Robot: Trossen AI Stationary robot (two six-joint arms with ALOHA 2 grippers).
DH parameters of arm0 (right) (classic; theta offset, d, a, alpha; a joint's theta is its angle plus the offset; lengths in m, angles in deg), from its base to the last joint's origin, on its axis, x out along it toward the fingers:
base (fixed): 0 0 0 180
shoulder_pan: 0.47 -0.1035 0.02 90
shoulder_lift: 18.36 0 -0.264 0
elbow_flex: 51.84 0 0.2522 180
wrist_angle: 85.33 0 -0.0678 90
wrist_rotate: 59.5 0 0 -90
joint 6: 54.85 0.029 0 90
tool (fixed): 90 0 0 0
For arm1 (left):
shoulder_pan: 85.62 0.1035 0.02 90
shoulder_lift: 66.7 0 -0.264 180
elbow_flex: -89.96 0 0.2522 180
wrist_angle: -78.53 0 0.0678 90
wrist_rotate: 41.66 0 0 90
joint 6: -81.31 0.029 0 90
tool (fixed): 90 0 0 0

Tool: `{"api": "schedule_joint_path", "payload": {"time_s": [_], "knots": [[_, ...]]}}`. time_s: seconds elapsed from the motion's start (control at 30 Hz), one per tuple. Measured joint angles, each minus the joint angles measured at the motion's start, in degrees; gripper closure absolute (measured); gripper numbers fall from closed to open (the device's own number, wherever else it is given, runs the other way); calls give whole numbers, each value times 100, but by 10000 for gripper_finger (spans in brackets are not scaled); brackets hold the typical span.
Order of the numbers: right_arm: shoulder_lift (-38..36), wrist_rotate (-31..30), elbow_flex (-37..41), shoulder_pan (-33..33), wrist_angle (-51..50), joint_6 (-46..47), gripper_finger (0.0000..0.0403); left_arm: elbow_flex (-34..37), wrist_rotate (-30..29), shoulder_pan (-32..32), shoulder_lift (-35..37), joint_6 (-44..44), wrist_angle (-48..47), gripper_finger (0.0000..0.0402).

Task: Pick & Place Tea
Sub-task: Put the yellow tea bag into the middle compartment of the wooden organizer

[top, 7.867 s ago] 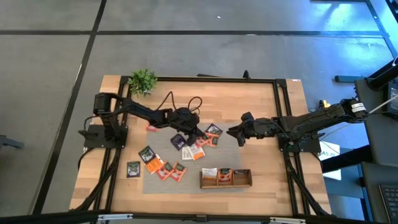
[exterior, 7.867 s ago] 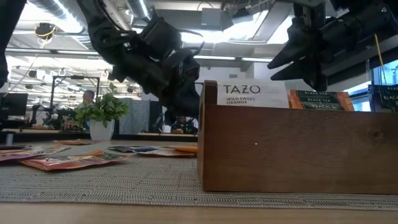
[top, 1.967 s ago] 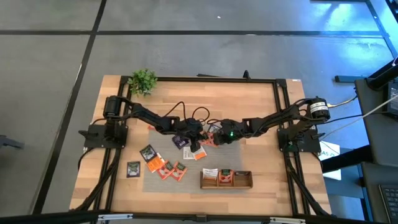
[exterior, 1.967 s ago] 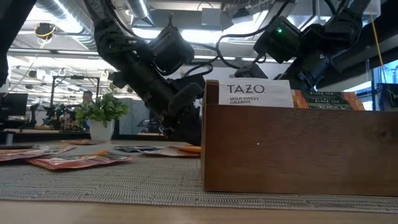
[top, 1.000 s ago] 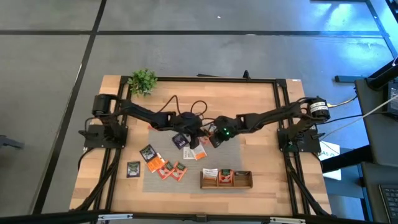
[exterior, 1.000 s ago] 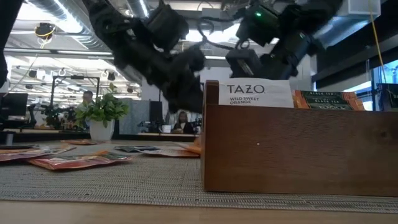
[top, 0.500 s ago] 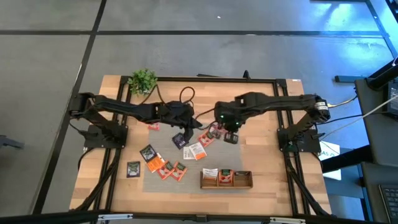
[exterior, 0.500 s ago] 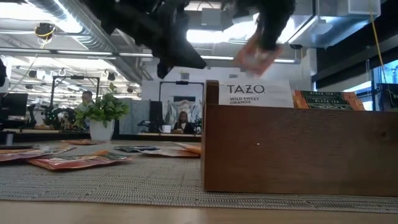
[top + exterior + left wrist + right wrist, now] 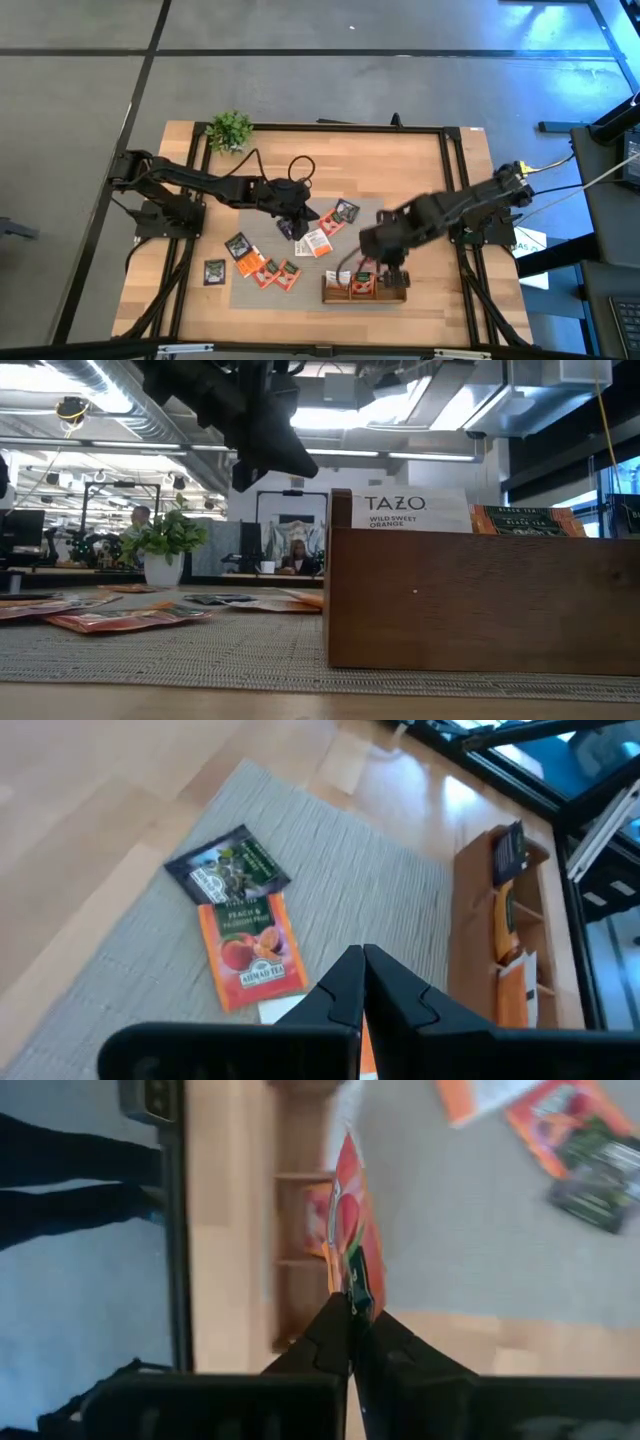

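Several tea sachets lie flat on the grey mat (image 9: 300, 262): a dark one (image 9: 228, 870), an orange peach one (image 9: 250, 950) and more at the left (image 9: 262, 270). The wooden tray (image 9: 363, 287) stands at the mat's near edge with sachets upright in it, a white TAZO one (image 9: 415, 510) among them. My right gripper (image 9: 352, 1308) hangs over the tray (image 9: 300, 1250), shut on an orange-red sachet (image 9: 352, 1210). My left gripper (image 9: 362, 960) is shut with nothing in it, raised above the mat's middle (image 9: 300, 213). My right gripper pinches the orange-red sachet by one edge (image 9: 354, 1285) between its two fingers. The fingers come from above, pointing steeply down. The sachet shows edge-on and sticks out past the fingertips, lifted clear above the tray.
A small potted plant (image 9: 230, 128) stands at the table's far left corner. A black cable loops up from my left arm. A black frame runs around the tabletop (image 9: 455, 200). A person sits in the room behind (image 9: 297, 555).
My right gripper has lifted the orange-red sachet off the mat's middle, carried it up and toward the near edge over the tray, and rolled and tipped downward. My left gripper has risen off the sachets, still shut.
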Motion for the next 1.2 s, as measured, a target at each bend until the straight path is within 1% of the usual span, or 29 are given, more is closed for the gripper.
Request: {"api": "schedule_joint_path", "payload": {"time_s": [0.1, 0.27, 0.47, 0.57, 0.73, 0.93, 1.2], "knots": [[265, -68, 0, -262, 214, 78, 393, 0, -150, -139, 2, -25, 28, 398], [834, -107, 4, -493, 218, -7, 393, 0, -496, -385, 2, -25, 26, 398], [1472, -107, 9, -557, 187, -307, 393, 0, -715, -645, 2, -25, 24, 398], [1678, -111, 11, -557, 113, -385, 393, 0, -896, -789, 2, -28, 30, 398], [1786, -369, 11, -555, 103, -605, 393, 0, -1186, -994, 2, -25, 32, 398], [1791, -258, 11, -556, 101, -610, 393, 0, -1398, -1119, 2, -23, 32, 398], [1791, -253, 11, -557, 25, -526, 393, 0, -1406, -1119, 2, -23, -37, 398]]}}
